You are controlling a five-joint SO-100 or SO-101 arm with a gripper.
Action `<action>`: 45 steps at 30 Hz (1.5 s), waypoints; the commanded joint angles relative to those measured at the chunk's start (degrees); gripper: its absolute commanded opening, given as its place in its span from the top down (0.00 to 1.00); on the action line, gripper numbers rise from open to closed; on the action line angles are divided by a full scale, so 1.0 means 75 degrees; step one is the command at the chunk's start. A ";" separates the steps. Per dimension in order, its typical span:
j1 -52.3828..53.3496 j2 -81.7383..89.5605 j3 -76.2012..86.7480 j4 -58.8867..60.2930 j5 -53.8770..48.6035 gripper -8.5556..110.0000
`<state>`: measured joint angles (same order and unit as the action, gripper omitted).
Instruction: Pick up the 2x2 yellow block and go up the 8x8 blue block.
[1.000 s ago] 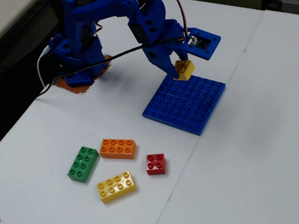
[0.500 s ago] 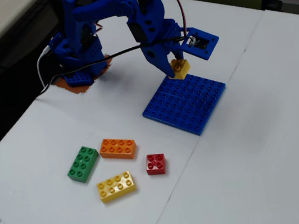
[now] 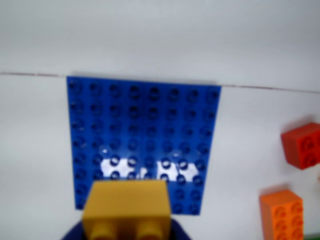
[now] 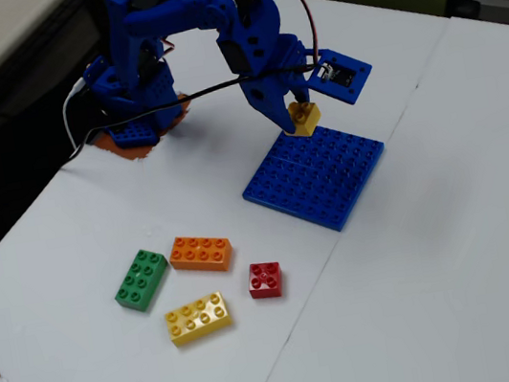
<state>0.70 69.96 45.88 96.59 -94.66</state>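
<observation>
The small 2x2 yellow block (image 4: 305, 117) is held in my gripper (image 4: 297, 124), just above the far edge of the 8x8 blue baseplate (image 4: 315, 177). In the wrist view the yellow block (image 3: 126, 207) fills the bottom centre, with the blue jaws showing on both sides of it. The baseplate (image 3: 142, 130) lies flat beyond it, a glare patch on its near studs. The gripper is shut on the yellow block.
On the white table lie a green brick (image 4: 141, 279), an orange brick (image 4: 200, 253), a longer yellow brick (image 4: 198, 317) and a red brick (image 4: 265, 279). The wrist view shows the red brick (image 3: 302, 145) and orange brick (image 3: 281, 214) at right. A seam crosses the table.
</observation>
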 commanded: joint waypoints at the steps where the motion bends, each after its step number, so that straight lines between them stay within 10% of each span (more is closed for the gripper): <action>1: 0.0000 0.0434 -0.0035 0.0059 -0.0070 0.93; 45: -0.0012 0.0480 -0.0035 0.0316 -0.0211 0.93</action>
<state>0.70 69.96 45.88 98.70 -95.89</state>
